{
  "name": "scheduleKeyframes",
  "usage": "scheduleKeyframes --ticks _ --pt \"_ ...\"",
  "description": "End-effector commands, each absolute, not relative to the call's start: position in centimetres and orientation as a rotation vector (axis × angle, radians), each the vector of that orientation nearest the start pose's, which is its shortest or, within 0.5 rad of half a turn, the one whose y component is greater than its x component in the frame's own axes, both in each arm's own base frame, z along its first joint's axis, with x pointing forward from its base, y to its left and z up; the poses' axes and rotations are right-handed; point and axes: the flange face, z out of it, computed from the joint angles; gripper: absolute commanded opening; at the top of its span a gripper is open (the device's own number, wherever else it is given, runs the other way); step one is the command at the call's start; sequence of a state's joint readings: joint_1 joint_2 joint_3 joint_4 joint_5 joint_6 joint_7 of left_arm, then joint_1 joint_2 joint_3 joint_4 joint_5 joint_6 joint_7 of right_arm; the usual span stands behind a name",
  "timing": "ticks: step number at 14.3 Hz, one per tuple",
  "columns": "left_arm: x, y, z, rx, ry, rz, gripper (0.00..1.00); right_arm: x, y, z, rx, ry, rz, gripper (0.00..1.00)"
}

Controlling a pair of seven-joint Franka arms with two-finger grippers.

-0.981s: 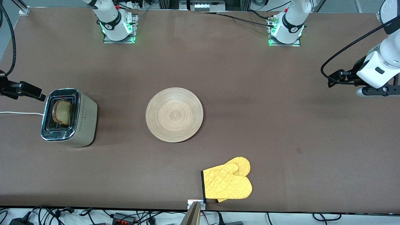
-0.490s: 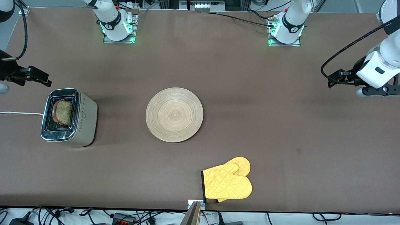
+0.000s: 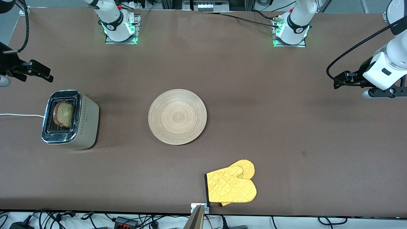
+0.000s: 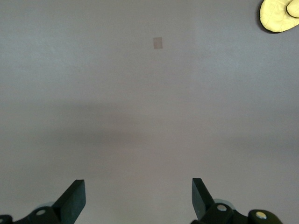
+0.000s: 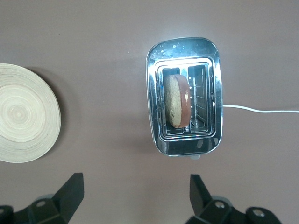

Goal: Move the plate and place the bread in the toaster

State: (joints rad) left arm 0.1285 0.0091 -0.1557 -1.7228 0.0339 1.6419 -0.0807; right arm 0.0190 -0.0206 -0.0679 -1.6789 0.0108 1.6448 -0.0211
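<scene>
The toaster (image 3: 87, 122) stands at the right arm's end of the table. The bread (image 3: 65, 115) stands upright in one of its slots. In the right wrist view the toaster (image 5: 183, 95) holds the bread (image 5: 176, 100), and the plate (image 5: 23, 119) lies apart from it. The round light-wood plate (image 3: 177, 116) lies flat at the table's middle. My right gripper (image 3: 2, 81) is open and empty over bare table beside the toaster (image 5: 135, 198). My left gripper (image 3: 380, 93) is open and empty, waiting over bare table at the left arm's end (image 4: 138, 200).
A yellow quilted oven mitt (image 3: 231, 186) lies near the table's front edge, nearer to the front camera than the plate. It also shows in the left wrist view (image 4: 279, 16). The toaster's white cord (image 3: 19, 115) runs off the table's end.
My right gripper has drawn away from the toaster, empty, and the bread stays in the slot. The left arm, plate and mitt have not moved.
</scene>
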Motion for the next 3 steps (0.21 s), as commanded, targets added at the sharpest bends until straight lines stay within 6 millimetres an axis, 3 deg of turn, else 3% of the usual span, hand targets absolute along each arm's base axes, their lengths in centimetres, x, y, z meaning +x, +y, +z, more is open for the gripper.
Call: scheduleKeyframes --ticks 1,3 --pt "55.42 -1.04 55.46 -3.086 -0.091 0.128 1.00 54.58 -2.59 59.16 -3.140 0.012 0.000 1.00" --pt "55.45 -1.12 55.37 -3.086 -0.088 0.130 1.00 54.58 -2.68 59.16 -3.140 0.012 0.000 1.00"
